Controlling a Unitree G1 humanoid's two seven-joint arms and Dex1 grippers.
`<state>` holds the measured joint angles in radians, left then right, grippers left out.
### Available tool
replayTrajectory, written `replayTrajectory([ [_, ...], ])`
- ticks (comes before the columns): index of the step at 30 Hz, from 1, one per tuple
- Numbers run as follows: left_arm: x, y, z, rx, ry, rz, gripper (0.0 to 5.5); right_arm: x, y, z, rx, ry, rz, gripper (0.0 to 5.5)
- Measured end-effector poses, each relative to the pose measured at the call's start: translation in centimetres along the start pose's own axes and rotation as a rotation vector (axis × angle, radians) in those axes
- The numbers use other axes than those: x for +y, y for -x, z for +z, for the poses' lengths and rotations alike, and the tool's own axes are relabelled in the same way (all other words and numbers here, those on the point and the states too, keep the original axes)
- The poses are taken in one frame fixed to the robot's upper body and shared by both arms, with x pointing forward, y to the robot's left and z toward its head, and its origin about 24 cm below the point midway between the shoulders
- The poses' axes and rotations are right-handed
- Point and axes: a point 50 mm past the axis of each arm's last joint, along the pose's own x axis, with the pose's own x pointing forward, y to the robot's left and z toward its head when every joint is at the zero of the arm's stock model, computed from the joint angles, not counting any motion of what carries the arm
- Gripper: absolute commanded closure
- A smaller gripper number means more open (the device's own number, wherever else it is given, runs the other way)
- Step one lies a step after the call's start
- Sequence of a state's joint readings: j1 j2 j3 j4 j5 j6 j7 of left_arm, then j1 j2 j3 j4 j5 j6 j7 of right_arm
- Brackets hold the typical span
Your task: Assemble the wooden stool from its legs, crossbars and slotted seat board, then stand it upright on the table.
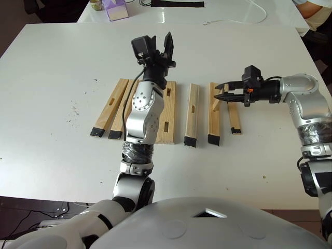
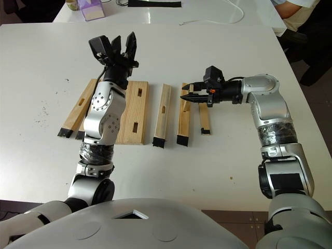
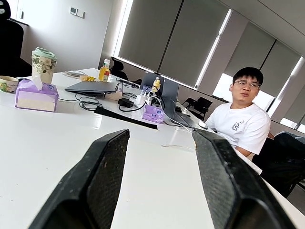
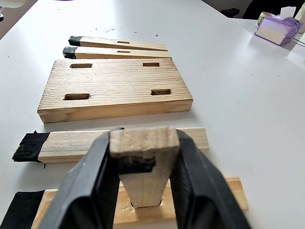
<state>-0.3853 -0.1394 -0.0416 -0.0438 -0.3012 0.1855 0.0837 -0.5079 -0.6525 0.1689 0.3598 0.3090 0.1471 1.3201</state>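
The slotted seat board (image 1: 169,114) lies flat mid-table, partly hidden by my left arm. Two black-tipped legs (image 1: 111,106) lie to its left. To its right lie a third leg (image 1: 191,115) and a fourth leg (image 1: 213,118). A shorter stick (image 1: 234,118) lies beyond them. My right gripper (image 1: 218,96) (image 4: 200,207) is shut on a short crossbar (image 4: 143,148), whose lower end sits in the slot of the fourth leg. My left gripper (image 1: 161,40) is raised above the board's far edge, pointing forward, open and holding nothing, its fingers (image 3: 102,176) about half apart.
A purple tissue box (image 1: 115,9) and a black strip (image 1: 177,3) sit on the adjoining table behind. A white cable (image 1: 233,21) runs along the far right. Bare white tabletop (image 1: 52,78) surrounds the parts on the left and front.
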Motion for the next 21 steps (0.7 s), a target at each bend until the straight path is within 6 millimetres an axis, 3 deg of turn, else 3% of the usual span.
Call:
replayTrajectory([
  [18, -0.08, 0.02, -0.21, 0.023, 0.024, -0.029, 3.03, -0.28, -0.67, -0.27, -0.042, -0.036, -0.023, 4.18],
  [19, -0.07, 0.02, -0.21, 0.023, 0.026, -0.028, 3.03, -0.37, -0.71, -0.3, -0.047, -0.036, -0.032, 3.81],
  [21, -0.06, 0.03, -0.21, 0.023, 0.03, -0.029, 3.03, -0.29, -0.69, -0.99, -0.033, -0.044, -0.044, 3.61],
])
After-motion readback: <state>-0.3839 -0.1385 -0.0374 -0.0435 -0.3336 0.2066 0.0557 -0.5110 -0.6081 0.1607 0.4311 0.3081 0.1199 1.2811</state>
